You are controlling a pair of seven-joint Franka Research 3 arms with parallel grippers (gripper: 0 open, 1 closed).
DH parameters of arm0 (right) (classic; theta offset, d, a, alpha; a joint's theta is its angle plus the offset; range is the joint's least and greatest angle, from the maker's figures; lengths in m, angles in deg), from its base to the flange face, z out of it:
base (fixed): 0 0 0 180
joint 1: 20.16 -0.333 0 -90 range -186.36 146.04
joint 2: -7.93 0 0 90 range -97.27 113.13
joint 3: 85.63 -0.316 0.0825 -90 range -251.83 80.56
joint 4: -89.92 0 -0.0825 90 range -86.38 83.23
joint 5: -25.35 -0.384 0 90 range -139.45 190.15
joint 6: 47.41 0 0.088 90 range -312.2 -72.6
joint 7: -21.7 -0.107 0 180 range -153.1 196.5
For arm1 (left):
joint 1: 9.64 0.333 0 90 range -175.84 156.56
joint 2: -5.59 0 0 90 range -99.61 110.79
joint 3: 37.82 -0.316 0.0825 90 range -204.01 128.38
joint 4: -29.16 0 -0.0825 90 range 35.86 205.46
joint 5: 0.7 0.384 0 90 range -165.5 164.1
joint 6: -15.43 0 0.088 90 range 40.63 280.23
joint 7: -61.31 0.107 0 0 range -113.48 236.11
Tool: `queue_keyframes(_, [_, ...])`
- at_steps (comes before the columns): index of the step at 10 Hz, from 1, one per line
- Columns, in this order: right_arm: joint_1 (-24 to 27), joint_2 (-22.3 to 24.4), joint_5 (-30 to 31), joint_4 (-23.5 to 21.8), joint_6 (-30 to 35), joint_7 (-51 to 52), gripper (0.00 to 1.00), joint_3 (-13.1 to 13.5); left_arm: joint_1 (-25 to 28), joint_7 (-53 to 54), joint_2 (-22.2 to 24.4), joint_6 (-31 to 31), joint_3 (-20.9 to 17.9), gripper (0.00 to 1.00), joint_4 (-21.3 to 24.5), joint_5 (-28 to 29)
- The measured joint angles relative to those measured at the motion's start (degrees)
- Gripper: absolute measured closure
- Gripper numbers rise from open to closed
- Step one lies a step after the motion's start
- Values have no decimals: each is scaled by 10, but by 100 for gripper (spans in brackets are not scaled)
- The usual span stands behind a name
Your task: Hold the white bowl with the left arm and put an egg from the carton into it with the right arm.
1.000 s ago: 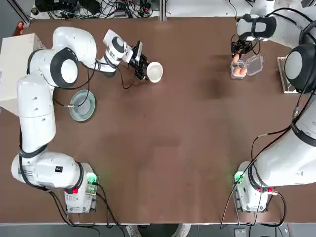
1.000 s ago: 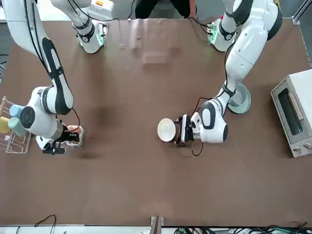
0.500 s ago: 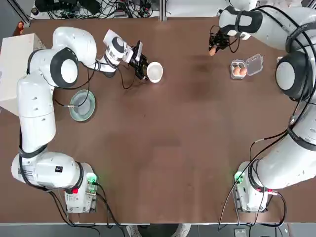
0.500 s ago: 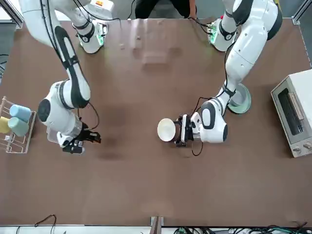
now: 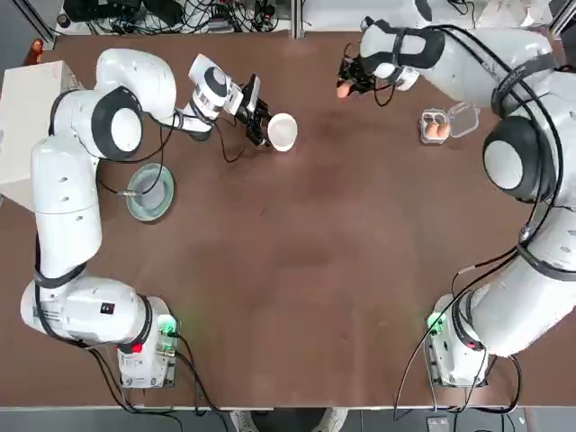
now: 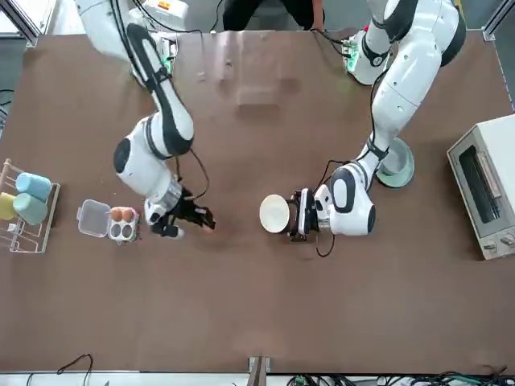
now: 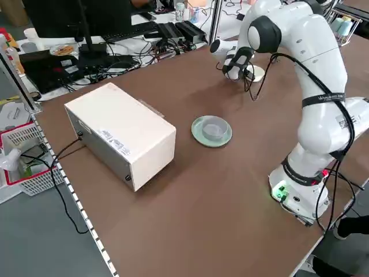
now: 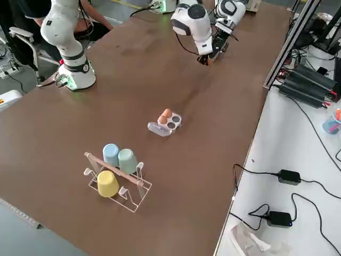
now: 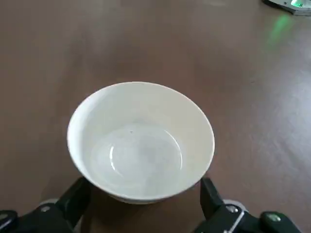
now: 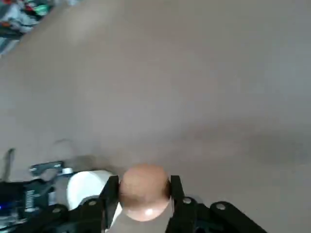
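The left gripper (image 5: 262, 123) clasps the bowl (image 5: 282, 131) near the table's (image 5: 297, 270) middle, fingers snug on its sides (bowl empty). The right gripper (image 5: 345, 87) pinches an egg (image 5: 342, 90) at the bowl's 2 o'clock, apart from it. The carton (image 5: 447, 123), lid open, lies at the bowl's 3 o'clock.

Right black two-finger gripper (image 5: 345, 87), clamped on small tan-brown oval egg (image 5: 342, 90): lifted out of clear plastic egg carton (image 5: 445, 123); carried across brown table toward small round white bowl (image 5: 282, 131); carton now one egg fewer.
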Motion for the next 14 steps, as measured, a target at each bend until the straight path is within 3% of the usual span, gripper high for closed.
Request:
queue_keyframes(3, [-65, -39, -86, 14, -116, -6, 52, -40, 0, 0, 0, 0, 0, 0, 0, 0])
queue_keyframes(7, [-99, -107, -94, 59, -200, -35, 52, -68, 0, 0, 0, 0, 0, 0, 0, 0])
queue_keyframes(10, [-115, -128, -94, 74, -219, -50, 50, -70, 0, 0, 0, 0, 0, 0, 0, 0])
queue_keyframes(12, [-115, -130, -95, 76, -219, -67, 39, -73, 0, 0, 0, 0, 0, 0, 0, 0])
queue_keyframes(14, [-114, -130, -95, 77, -219, -70, 10, -74, 0, 0, 0, 0, 0, 0, 0, 0])
